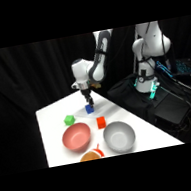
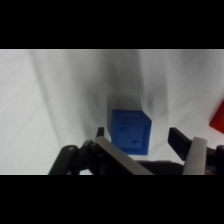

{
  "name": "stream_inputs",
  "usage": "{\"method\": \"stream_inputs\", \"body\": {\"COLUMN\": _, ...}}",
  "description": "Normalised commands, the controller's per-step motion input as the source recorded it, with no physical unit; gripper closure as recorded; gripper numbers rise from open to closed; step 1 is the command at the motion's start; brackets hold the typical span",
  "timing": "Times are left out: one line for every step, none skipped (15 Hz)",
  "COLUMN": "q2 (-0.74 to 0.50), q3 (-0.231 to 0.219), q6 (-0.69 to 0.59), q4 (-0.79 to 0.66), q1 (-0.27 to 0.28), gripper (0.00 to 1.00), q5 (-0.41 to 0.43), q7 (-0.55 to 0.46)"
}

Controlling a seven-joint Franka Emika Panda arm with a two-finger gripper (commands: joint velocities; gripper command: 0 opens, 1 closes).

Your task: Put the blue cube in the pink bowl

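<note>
The blue cube [image 1: 89, 108] rests on the white table [image 1: 49, 117] toward its far side. My gripper [image 1: 88, 101] comes down from above right over it. In the wrist view the blue cube [image 2: 131, 131] sits between the two black fingers, nearer the left one, and the gripper [image 2: 138, 135] is open with a gap on the right side. The pink bowl [image 1: 76, 137] stands nearer the front of the table, left of centre, and nothing is in it.
A green block [image 1: 69, 120] lies left of the cube. A red cube [image 1: 101, 122] [image 2: 218, 117] sits just in front of it. A grey bowl [image 1: 119, 135] stands right of the pink one, and an orange object [image 1: 90, 155] is at the front edge.
</note>
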Motion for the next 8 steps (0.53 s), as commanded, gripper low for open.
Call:
{"method": "stream_inputs", "body": {"q2": 0.19, "q3": 0.171, "q6": 0.27, "q4": 0.07, "q1": -0.154, "gripper": 0.00, "q5": 0.180, "q7": -0.04}}
{"method": "stream_inputs", "body": {"q2": 0.20, "q3": 0.168, "q6": 0.27, "q4": 0.08, "q1": -0.157, "gripper": 0.00, "q5": 0.179, "q7": -0.02}}
{"method": "stream_inputs", "body": {"q2": 0.20, "q3": 0.166, "q6": 0.28, "q4": 0.08, "q1": -0.164, "gripper": 0.00, "q5": 0.178, "q7": -0.02}}
{"method": "stream_inputs", "body": {"q2": 0.19, "q3": 0.145, "q6": 0.29, "q4": 0.08, "q1": -0.154, "gripper": 0.00, "q5": 0.159, "q7": 0.01}}
{"method": "stream_inputs", "body": {"q2": 0.19, "q3": 0.121, "q6": 0.29, "q4": 0.09, "q1": -0.143, "gripper": 0.00, "q5": 0.132, "q7": 0.03}}
{"method": "stream_inputs", "body": {"q2": 0.18, "q3": 0.116, "q6": 0.28, "q4": 0.08, "q1": -0.143, "gripper": 0.00, "q5": 0.118, "q7": 0.03}}
{"method": "stream_inputs", "body": {"q2": 0.16, "q3": 0.087, "q6": 0.28, "q4": 0.07, "q1": -0.118, "gripper": 0.00, "q5": 0.092, "q7": 0.07}}
{"method": "stream_inputs", "body": {"q2": 0.14, "q3": 0.073, "q6": 0.29, "q4": 0.06, "q1": -0.104, "gripper": 0.00, "q5": 0.085, "q7": 0.10}}
